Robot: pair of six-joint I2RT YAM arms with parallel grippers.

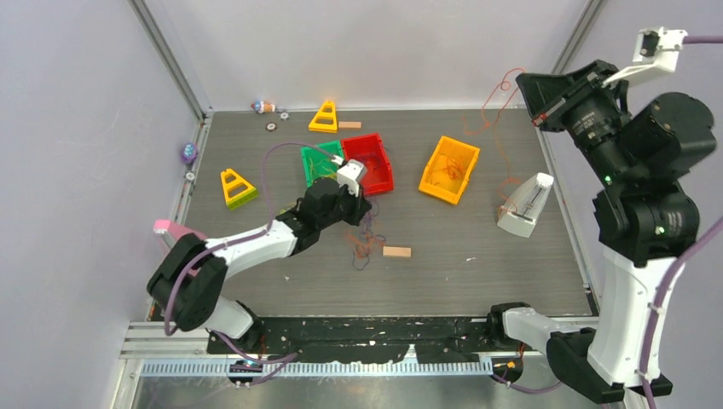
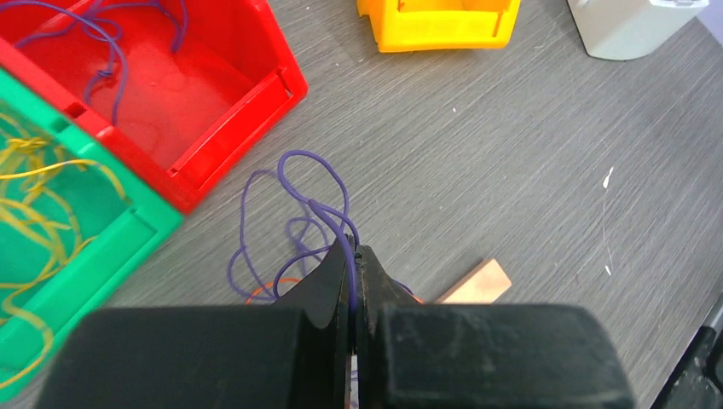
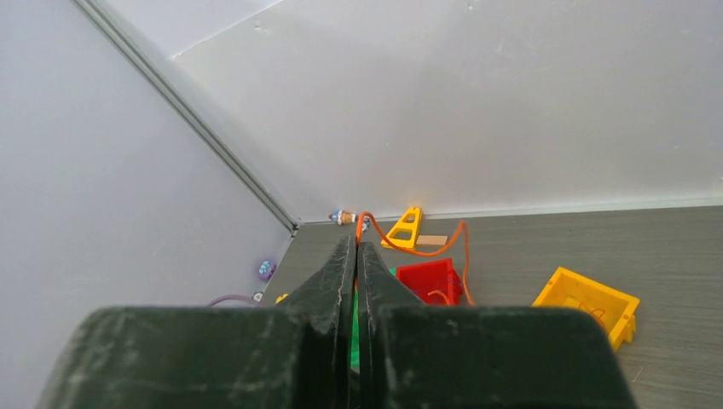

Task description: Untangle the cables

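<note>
1. Tangle: a loose heap of purple and orange strands on the table, at about 1 o'clock from the left arm's base (clock read on the overhead view, 12 pointing away from the bases). A wooden block lies just beside it at 3 o'clock.
2. Left gripper: low over the heap and clenched, with a purple cable pinched between its fingers. The cable's free loops lie on the table toward 12 o'clock.
3. Step in hand, as I judge it: drawing one purple strand out of the heap.
   - The next move calls for a slow lift, checking that the orange strand under the loops does not come along.
   - After that comes a short carry toward 12 o'clock, to the bin that already holds purple.
4. Green bin: holds yellow cables, many of them, coiled loosely.
5. Red bin: touches the green bin on its 3 o'clock side and holds purple cables.
6. Yellow bin: at 2 o'clock from the left gripper, apart from the red bin, with thin orange-red strands inside.
7. White device: tilted, near the table's 3 o'clock edge.
8. Right gripper: raised high at the far right and closed on an orange cable, which hangs down from its tips.
</note>
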